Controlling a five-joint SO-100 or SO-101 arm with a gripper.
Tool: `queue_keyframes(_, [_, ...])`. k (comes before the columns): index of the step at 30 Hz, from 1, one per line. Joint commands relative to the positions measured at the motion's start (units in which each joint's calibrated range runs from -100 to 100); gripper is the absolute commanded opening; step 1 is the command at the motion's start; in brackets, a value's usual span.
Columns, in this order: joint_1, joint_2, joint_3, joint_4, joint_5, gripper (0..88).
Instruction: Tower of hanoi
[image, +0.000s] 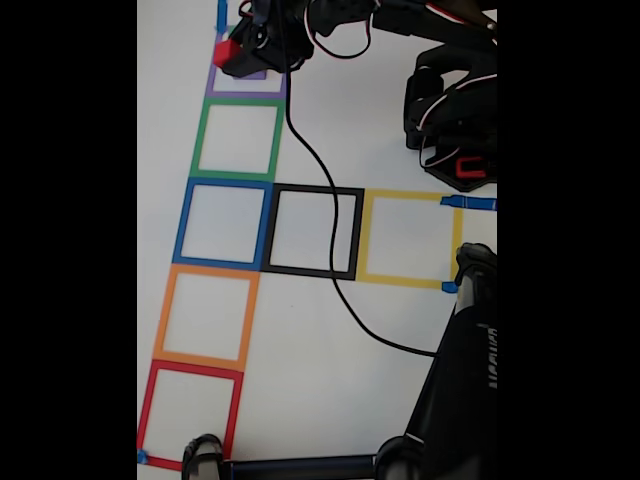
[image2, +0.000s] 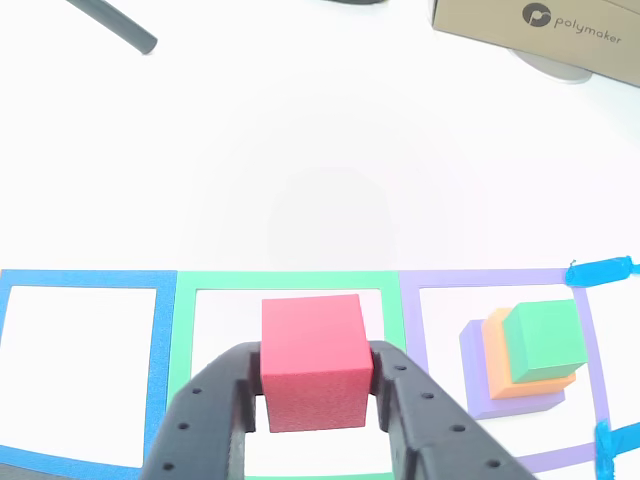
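Item: red cube (image2: 315, 360), clamped between the fingers of our pincer (image2: 316, 400), over the green tape square (image2: 290, 283). We see the green cube (image2: 545, 340), orange cube (image2: 497, 372) and purple cube (image2: 475, 385) stacked just right, inside the purple tape square (image2: 500, 280) on the counter (image2: 300, 150).

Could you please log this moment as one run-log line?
gripper: shut on red cube | position: over green square | stack: purple, orange, green
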Motion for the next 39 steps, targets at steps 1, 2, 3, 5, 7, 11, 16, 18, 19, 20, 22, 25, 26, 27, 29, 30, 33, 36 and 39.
queue_keyframes(1, [-0.1, 0.4, 11.9, -19.4, 0.7, 5.1])
queue_keyframes(2, [-0.1, 1.7, 14.1, -23.2, 0.7, 5.1])
queue_keyframes(3, [-0.1, 2.6, 15.7, -25.9, 0.7, 5.1])
queue_keyframes(5, [-0.3, 4.1, 19.3, -31.6, 0.7, 5.2])
queue_keyframes(7, [-0.9, 6.0, 23.6, -39.0, 0.7, 5.3])
queue_keyframes(11, [-1.7, 10.4, 29.6, -49.9, 0.7, 5.3])
queue_keyframes(16, [-2.9, 15.6, 35.8, -61.6, 0.7, 5.4])
queue_keyframes(18, [-3.7, 17.1, 38.0, -65.4, 0.7, 5.4])
queue_keyframes(19, [-3.9, 17.9, 38.7, -66.6, 0.7, 5.4])
queue_keyframes(20, [-4.2, 18.6, 39.3, -67.5, 0.7, 5.4])
queue_keyframes(22, [-4.6, 20.6, 40.0, -69.7, 0.7, 5.4])
queue_keyframes(25, [-4.4, 25.3, 39.8, -74.2, 0.7, 5.4])
queue_keyframes(26, [-4.0, 26.7, 39.6, -75.3, 0.7, 5.4])
queue_keyframes(27, [-3.7, 28.7, 39.2, -76.8, 0.7, 5.4])
queue_keyframes(29, [-3.1, 32.9, 38.7, -80.4, 0.7, 5.4])
queue_keyframes(30, [-3.0, 35.0, 38.5, -82.5, 0.7, 5.4])
queue_keyframes(33, [-3.0, 41.7, 37.7, -88.7, 0.7, 5.5])
queue_keyframes(36, [-2.9, 48.1, 36.4, -94.3, 0.7, 5.5])
queue_keyframes(39, [-2.4, 53.4, 33.6, -97.3, 0.7, 5.5])
